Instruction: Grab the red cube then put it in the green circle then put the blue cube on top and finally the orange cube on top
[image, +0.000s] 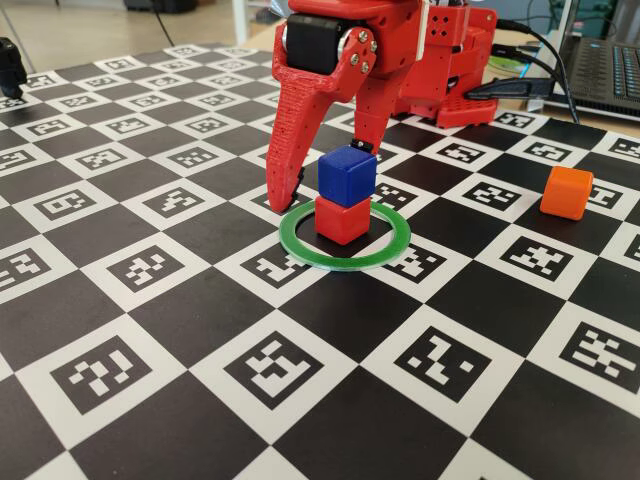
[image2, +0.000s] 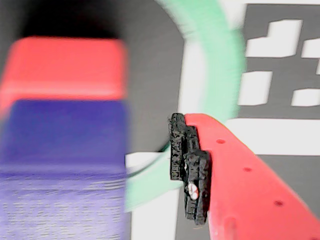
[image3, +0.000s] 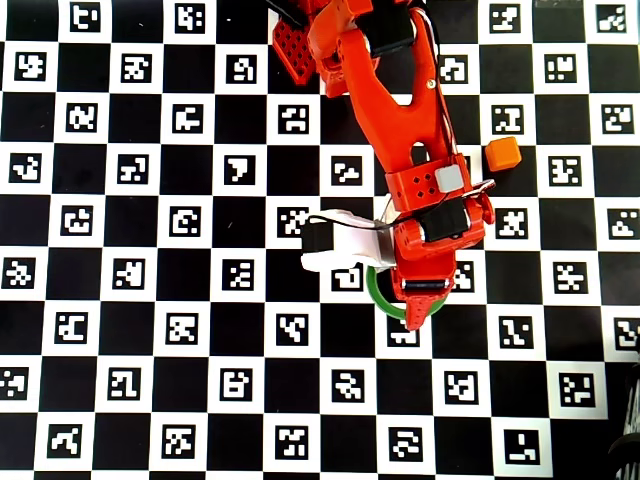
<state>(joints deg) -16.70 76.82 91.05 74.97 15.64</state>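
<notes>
Inside the green circle (image: 345, 244), matte blue cube (image: 347, 176) caps red cube (image: 342, 219) — hand (image: 322, 168) spread.

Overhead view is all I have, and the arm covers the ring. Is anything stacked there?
Observer: Yes. In the fixed view the blue cube sits on the red cube, inside the green ring.
Operator: Is the gripper holding the blue one?
Observer: No. The gripper is open, and the wrist view shows a gap between the cube and the finger pad.
Operator: Does the stack look square?
Observer: Roughly; the blue cube appears slightly twisted on the red one.
</notes>
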